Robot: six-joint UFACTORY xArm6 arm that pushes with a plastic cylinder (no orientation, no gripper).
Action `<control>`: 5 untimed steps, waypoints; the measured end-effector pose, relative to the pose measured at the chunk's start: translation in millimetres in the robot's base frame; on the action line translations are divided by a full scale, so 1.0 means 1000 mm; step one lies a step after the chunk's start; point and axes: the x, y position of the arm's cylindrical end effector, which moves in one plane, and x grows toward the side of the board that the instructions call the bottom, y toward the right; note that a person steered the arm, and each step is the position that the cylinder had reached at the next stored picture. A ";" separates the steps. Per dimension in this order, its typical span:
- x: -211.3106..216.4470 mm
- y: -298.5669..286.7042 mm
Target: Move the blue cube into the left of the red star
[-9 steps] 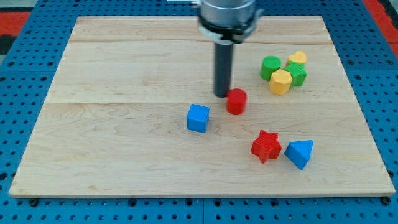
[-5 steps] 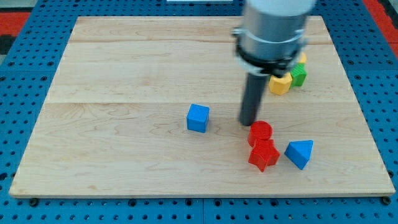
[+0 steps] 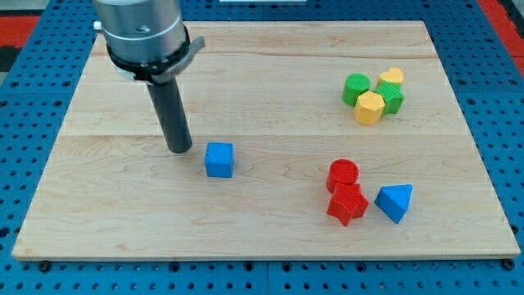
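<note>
While my tip point(image 3: 179, 149) sat bare, upper left of the blue cube point(image 3: 219, 160), an off-centre shove risked missing the red star point(image 3: 347, 204)

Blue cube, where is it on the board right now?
The blue cube sits left of the board's centre, just to the lower right of my tip, well left of the red star.
</note>
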 end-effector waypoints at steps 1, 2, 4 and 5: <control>0.022 0.037; 0.026 0.072; 0.038 0.146; 0.045 0.142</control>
